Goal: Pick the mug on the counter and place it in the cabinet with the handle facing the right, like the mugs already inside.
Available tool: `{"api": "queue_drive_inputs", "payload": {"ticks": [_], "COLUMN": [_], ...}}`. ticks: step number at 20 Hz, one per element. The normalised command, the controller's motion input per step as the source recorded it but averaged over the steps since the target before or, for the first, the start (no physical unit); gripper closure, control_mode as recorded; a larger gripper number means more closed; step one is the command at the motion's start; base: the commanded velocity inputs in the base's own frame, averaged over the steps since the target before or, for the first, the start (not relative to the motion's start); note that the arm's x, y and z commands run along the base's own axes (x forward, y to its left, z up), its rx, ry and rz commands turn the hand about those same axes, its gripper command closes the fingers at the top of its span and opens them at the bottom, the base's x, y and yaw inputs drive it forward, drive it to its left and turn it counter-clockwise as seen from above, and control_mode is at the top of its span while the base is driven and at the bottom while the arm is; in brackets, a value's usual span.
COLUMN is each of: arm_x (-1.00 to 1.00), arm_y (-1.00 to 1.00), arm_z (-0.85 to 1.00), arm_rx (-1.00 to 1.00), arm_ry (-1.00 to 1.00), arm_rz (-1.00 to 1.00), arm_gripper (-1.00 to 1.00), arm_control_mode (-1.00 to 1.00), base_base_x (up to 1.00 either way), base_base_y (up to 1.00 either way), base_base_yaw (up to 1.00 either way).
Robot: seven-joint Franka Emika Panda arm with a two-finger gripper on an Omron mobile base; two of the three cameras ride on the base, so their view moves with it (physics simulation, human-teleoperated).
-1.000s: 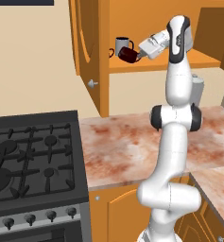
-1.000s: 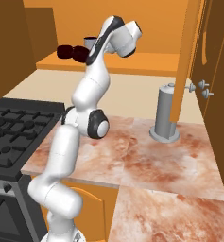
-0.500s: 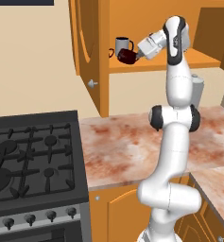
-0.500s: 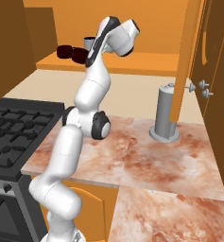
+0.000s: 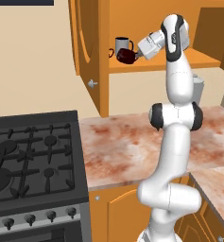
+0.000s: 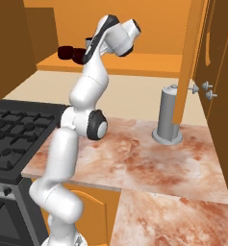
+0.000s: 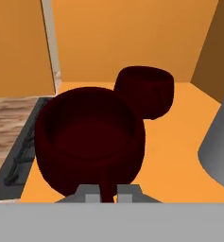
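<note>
Pinching the mug's (image 7: 90,139) handle between closed fingertips, the gripper (image 7: 105,191) held it just over the cabinet (image 5: 156,66) shelf's front edge. A second maroon mug (image 7: 145,90) sat close behind and a grey mug (image 5: 121,45) beside; pushing further risked knocking them, and releasing early risked a tumble off the edge.

The mug (image 7: 90,139) looks dark maroon, smooth and matt, like glazed ceramic; a second one like it (image 7: 146,90) stands just behind. The cabinet (image 5: 92,52) is orange wood with a flat, even finish, its shelf (image 7: 175,146) plain. The counter (image 6: 149,163) is mottled pinkish-brown, marble-like and faintly glossy. On it the canister (image 6: 167,115) looks dull grey metal. Beside the counter, the stove (image 5: 30,160) is matt black.
</note>
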Motion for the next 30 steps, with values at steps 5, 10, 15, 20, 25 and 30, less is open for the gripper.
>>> {"api": "queue_drive_inputs", "payload": {"ticks": [5, 10, 15, 20, 25, 30], "arm_x": [0.03, 0.03, 0.02, 0.0, 0.0, -0.08], "arm_y": [0.0, -0.02, -0.13, -0.24, -0.18, -0.03], "arm_z": [0.0, 0.0, 0.0, 0.02, 0.0, 0.0], "arm_rx": [0.0, 0.0, 0.0, 0.0, 0.0, 0.0], "arm_ry": [0.0, 0.0, 0.0, 0.0, 0.0, 0.0], "arm_rz": [0.0, 0.0, 0.0, 0.0, 0.0, 0.0], "arm_gripper": [-1.0, -1.0, -1.0, -1.0, -1.0, -1.0], "arm_control_mode": [-1.0, -1.0, -1.0, -1.0, -1.0, -1.0], "base_base_x": [0.0, 0.0, 0.0, 0.0, 0.0, 0.0], "base_base_y": [0.0, 0.0, 0.0, 0.0, 0.0, 0.0], "base_base_yaw": [0.0, 0.0, 0.0, 0.0, 0.0, 0.0]}}
